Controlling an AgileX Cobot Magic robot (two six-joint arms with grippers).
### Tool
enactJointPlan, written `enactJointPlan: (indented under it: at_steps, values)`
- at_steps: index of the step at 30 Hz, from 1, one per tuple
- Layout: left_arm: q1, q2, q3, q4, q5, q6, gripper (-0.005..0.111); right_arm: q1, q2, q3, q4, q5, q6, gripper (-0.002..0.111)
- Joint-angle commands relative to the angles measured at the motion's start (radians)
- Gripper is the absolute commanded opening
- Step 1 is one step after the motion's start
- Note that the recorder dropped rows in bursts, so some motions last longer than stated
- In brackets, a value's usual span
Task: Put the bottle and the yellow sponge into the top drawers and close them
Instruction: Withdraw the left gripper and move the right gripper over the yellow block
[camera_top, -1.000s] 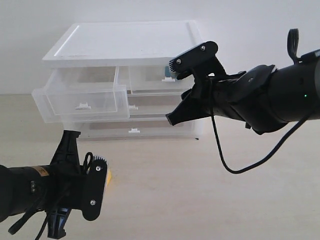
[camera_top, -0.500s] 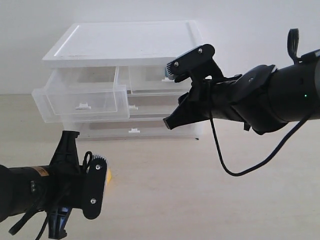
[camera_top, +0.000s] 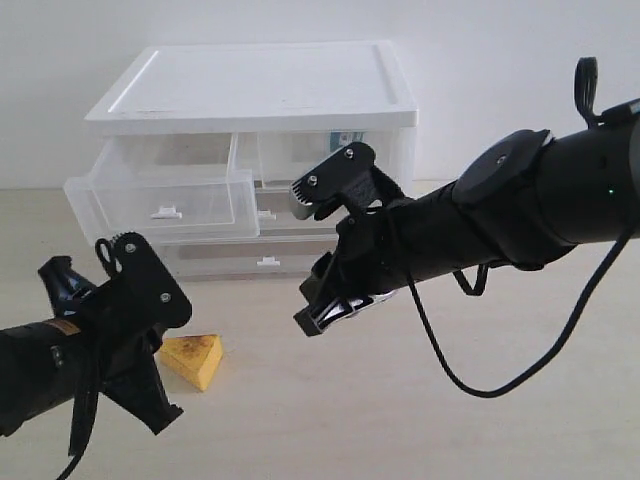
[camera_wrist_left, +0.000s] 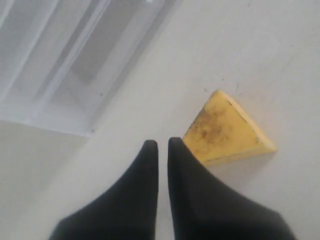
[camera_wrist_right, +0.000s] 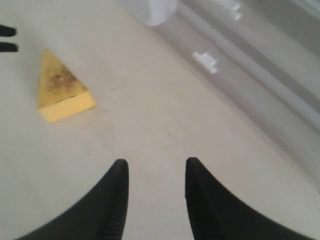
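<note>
yellow sponge (camera_top: 196, 358) lay on the counter (camera_top: 420, 410), outside the open top drawer (camera_top: 130, 205); left claw (camera_wrist_left: 159, 145) clenched empty, right claw (camera_wrist_right: 154, 167) released.

A yellow-orange wedge-shaped sponge (camera_top: 195, 358), stained face up, lies flat on the counter (camera_top: 400, 420) at 6 o'clock from the pulled-out left translucent plastic top drawer (camera_top: 160, 205). At that drawer's 3 o'clock, the right top drawer (camera_top: 290, 150) sits further in, with a teal-labelled white bottle (camera_top: 345, 139) showing dimly inside.
</note>
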Motion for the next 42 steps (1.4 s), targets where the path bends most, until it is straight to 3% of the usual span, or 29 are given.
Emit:
enactJointPlan:
  at_steps: [1,5,8,10,19,27,42]
  values:
    - [0.002,-0.014,0.038,-0.083,-0.065,-0.095,0.004,0.014,-0.007,0.002,-0.005,0.109,-0.029,0.034]
    - [0.002,-0.066,0.088,-0.198,-0.201,-0.135,0.004,0.090,-0.007,0.002,-0.007,0.069,-0.077,0.034]
    - [0.002,-0.180,0.176,-0.267,-0.314,-0.188,0.004,0.216,0.004,-0.001,-0.007,-0.109,-0.090,0.050]
    - [0.002,-0.254,0.220,-0.258,-0.332,-0.231,0.004,0.252,0.030,-0.022,-0.007,-0.144,-0.092,0.052]
    - [0.002,-0.329,0.230,-0.260,-0.248,-0.174,0.004,0.254,0.161,-0.150,0.002,-0.098,-0.072,0.052]
    - [0.002,-0.329,0.230,-0.251,-0.252,-0.174,0.004,0.270,0.301,-0.305,-0.010,0.011,-0.073,0.053]
    - [0.002,-0.329,0.230,-0.251,-0.243,-0.174,0.004,0.269,0.437,-0.392,-0.030,-0.011,-0.118,0.053]
